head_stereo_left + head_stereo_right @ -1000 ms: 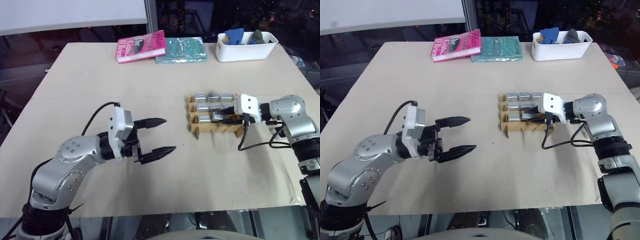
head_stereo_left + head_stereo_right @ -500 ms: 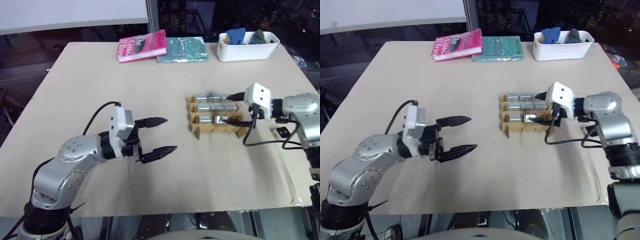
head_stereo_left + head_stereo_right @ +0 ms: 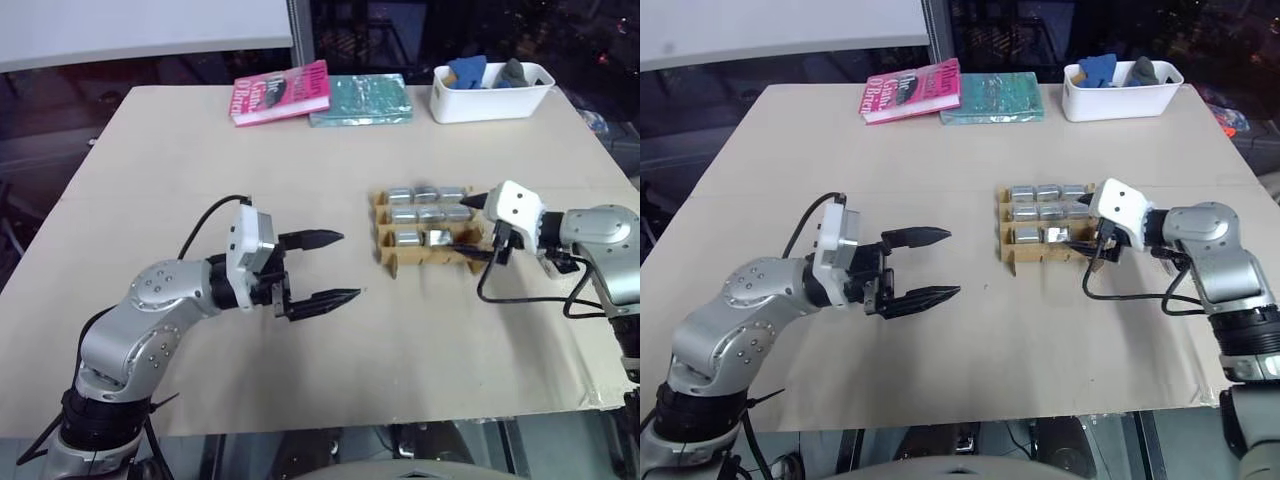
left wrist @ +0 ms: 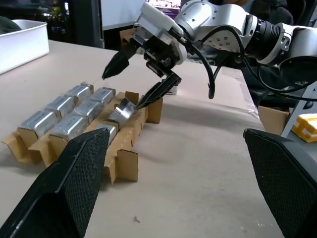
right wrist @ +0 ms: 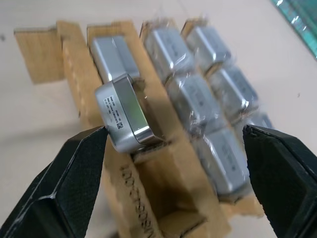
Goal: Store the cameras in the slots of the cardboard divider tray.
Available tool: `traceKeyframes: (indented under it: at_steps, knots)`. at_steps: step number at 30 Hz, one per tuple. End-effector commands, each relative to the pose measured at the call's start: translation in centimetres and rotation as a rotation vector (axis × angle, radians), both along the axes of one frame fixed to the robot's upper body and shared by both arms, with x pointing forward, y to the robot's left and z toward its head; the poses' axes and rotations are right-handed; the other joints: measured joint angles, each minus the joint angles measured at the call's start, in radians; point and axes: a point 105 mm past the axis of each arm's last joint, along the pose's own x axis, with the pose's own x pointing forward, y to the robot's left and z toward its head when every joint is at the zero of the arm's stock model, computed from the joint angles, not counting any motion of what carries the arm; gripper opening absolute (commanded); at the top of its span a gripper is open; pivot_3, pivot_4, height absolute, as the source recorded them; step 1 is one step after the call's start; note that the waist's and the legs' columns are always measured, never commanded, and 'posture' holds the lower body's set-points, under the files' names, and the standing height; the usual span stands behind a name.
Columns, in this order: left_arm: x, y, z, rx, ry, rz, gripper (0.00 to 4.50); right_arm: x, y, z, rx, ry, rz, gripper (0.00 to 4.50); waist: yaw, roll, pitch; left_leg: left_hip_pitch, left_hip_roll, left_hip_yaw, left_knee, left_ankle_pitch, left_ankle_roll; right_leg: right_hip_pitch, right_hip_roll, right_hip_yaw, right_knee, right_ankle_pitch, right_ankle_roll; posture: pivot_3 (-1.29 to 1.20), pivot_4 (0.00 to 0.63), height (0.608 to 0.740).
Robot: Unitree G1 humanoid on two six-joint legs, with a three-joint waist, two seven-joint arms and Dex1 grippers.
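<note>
Cameras [image 3: 425, 213]: eight counted in the cardboard divider tray [image 3: 388, 262], which sits right of centre on the table [image 3: 300, 160]. Back and middle rows hold three each, lying flat. The front row holds one seated at its left end and a second one [image 5: 124, 113] next to it, tilted, one edge propped on a cardboard strip and not down in its slot. The right end of the front row looks vacant.

Right gripper [image 3: 477, 227]: at the tray's right end, jaws spread wide, nothing held between them. In the right wrist view the tilted camera lies free between the two fingers, touching neither as far as I can tell.

Left gripper [image 3: 335, 267]: hovering over bare table well left of the tray, jaws wide, empty.

Step in hand, as I read it: placement of the front-row camera, released but badly seated.

Next move calls for: a light push down on the raised edge so the camera drops square into the slot, without shoving the light tray along the table. One loose camera visible on the table, right of the tray.
</note>
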Motion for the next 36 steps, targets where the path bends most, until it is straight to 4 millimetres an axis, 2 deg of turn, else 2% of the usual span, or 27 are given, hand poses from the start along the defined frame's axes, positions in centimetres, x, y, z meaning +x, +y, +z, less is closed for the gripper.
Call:
traceKeyframes:
  at_steps: [1,6,11,14,17,19,22,23,25,27,32,34,36]
  knots:
    - [-0.5,-0.1,0.8,-0.001,-0.048,-0.010,4.50,1.1,-0.3,1.2,-0.004,-0.076,-0.042,4.32,0.000,0.000,0.000,0.000,0.000,0.000,0.000,0.000,0.000,0.000,0.000,0.000,0.000,0.000,0.000,0.00,0.150,0.740]
    - [-0.5,0.0,0.9,0.000,-0.049,-0.006,4.50,1.7,-0.5,1.8,0.005,-0.111,-0.069,4.32,0.003,0.000,0.000,0.000,0.000,0.000,0.000,0.000,0.000,0.000,0.000,0.000,0.000,0.000,0.000,0.00,0.150,0.740]
    - [-0.5,-0.2,0.8,-0.004,-0.049,-0.011,4.50,1.1,-1.5,2.7,0.046,-0.100,-0.117,4.32,0.005,0.000,0.000,-0.001,0.000,0.000,0.000,0.000,0.000,0.000,0.000,0.000,-0.001,0.000,0.000,0.00,0.150,0.740]
    - [-0.4,-0.3,0.8,-0.010,-0.050,-0.018,4.50,0.6,-3.6,3.7,0.122,-0.089,-0.257,4.32,0.008,0.000,0.000,-0.001,0.000,-0.001,0.000,0.000,0.000,0.000,0.000,-0.001,-0.001,0.000,0.000,0.00,0.150,0.740]
    - [-0.5,-0.7,0.7,-0.017,-0.044,-0.041,4.50,-1.5,-5.3,3.8,0.206,-0.031,-0.379,4.42,0.010,0.000,0.000,-0.002,0.000,-0.001,0.000,0.000,0.000,0.000,-0.001,-0.002,-0.001,0.000,0.000,0.00,0.150,0.740]
    - [-0.8,-1.1,0.4,-0.015,-0.018,-0.091,4.50,-2.8,-6.6,3.6,0.266,-0.022,-0.518,4.42,0.008,0.000,0.000,-0.002,0.000,-0.002,-0.001,0.000,0.000,0.000,-0.001,-0.002,-0.001,0.000,0.000,0.00,0.150,0.740]
    - [-0.6,-1.7,0.4,-0.019,-0.026,-0.127,4.50,-4.3,-9.0,3.5,0.340,-0.098,-0.783,4.42,0.005,0.000,0.000,-0.002,0.000,-0.002,-0.001,0.000,0.000,0.000,-0.001,-0.002,0.000,0.000,0.000,0.00,0.150,0.740]
    - [-0.3,-1.9,0.5,-0.022,-0.033,-0.133,4.50,-4.9,-9.5,3.1,0.363,-0.079,-0.845,4.42,0.004,0.001,0.000,-0.001,0.000,-0.001,0.000,0.000,0.000,0.000,-0.001,-0.001,0.001,0.000,0.000,0.00,0.150,0.740]
    - [0.2,-2.1,0.7,-0.025,-0.042,-0.153,4.50,-6.2,-11.3,1.4,0.274,-0.039,-1.030,4.42,0.005,0.001,-0.001,0.001,0.000,0.000,0.000,0.000,-0.001,0.000,0.000,0.000,0.003,0.000,0.000,0.00,0.150,0.740]
    - [0.4,-2.3,0.8,-0.027,-0.045,-0.174,4.50,-6.9,-12.3,0.2,0.214,-0.008,-1.136,4.42,0.005,0.001,-0.001,0.001,0.000,0.000,0.000,0.000,-0.001,0.000,0.000,0.001,0.003,0.000,0.000,0.00,0.150,0.740]
    - [0.4,-2.8,1.0,-0.030,-0.045,-0.230,4.50,-6.9,-13.0,-3.3,0.263,0.175,-1.228,4.42,0.003,0.001,-0.001,0.001,-0.001,0.001,0.000,0.001,-0.001,-0.001,0.006,0.003,0.004,0.000,0.000,0.00,0.150,0.740]
    - [0.4,-2.8,0.9,-0.024,-0.047,-0.234,4.50,-6.6,-13.1,-3.9,0.337,0.223,-1.244,4.42,0.003,0.001,-0.001,0.001,0.000,0.001,0.000,0.000,-0.001,-0.001,0.006,0.003,0.003,0.000,0.000,0.00,0.150,0.740]
    - [0.4,-2.7,0.9,-0.023,-0.046,-0.232,4.50,-6.4,-13.2,-4.1,0.335,0.229,-1.243,4.42,0.004,0.002,0.000,0.001,-0.001,0.001,0.000,0.000,-0.001,-0.001,0.007,0.004,0.003,0.000,0.000,0.00,0.150,0.740]
